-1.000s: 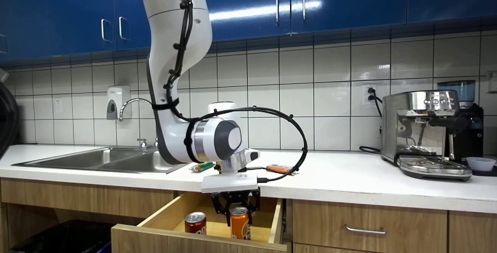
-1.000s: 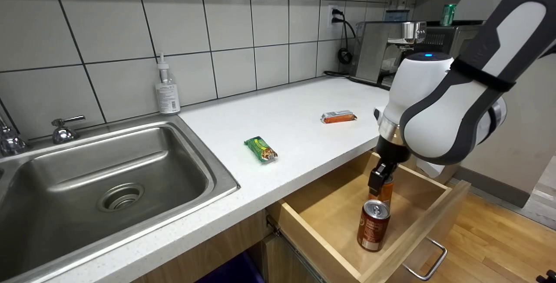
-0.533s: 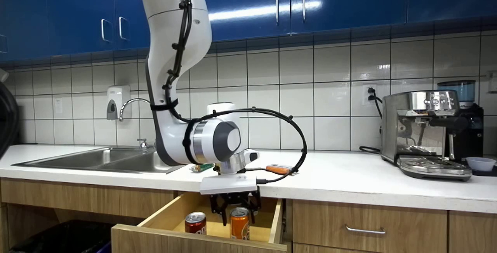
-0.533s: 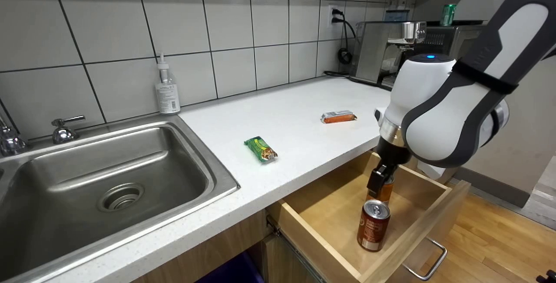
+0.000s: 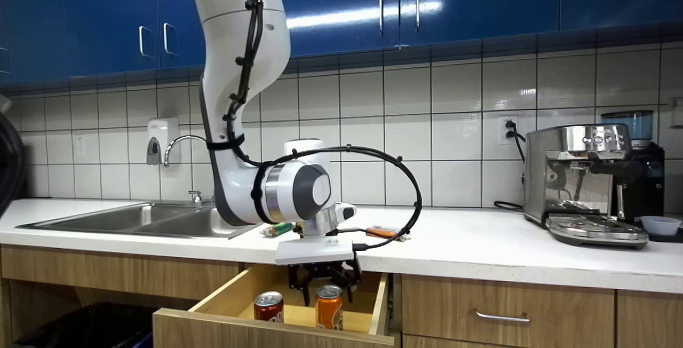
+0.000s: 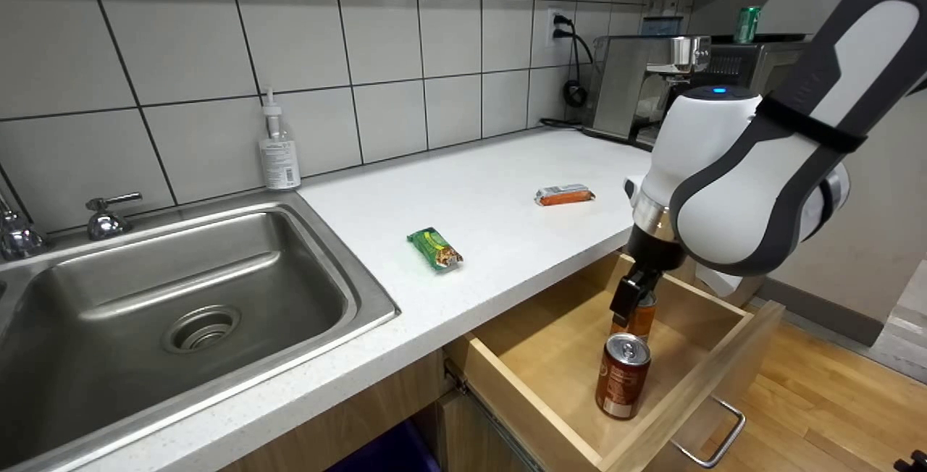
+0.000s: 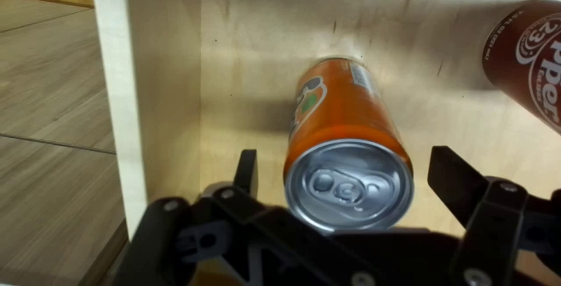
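Note:
Inside the pulled-out wooden drawer [image 5: 272, 334] an orange soda can [image 7: 346, 106] stands upright. My gripper [image 7: 345, 159] is above it and open, with one finger on each side of the can's top. Bare drawer floor shows between the can and both fingers [image 7: 453, 176] in the wrist view, so nothing is held. A dark red can [image 6: 623, 378] also stands upright in the drawer, nearer the sink side. In an exterior view that red can and the gripper partly cover the orange can [image 6: 639, 326].
Drawer walls surround the cans, and the white counter edge [image 5: 480, 268] lies just behind the gripper. On the counter are a green packet [image 6: 434, 249] and an orange packet [image 6: 565, 195]. A sink [image 6: 217, 276] and a coffee machine [image 5: 579, 182] flank them.
The fingers have spread away from the orange can, letting it go. My gripper has risen slightly. Both cans stay standing in the drawer.

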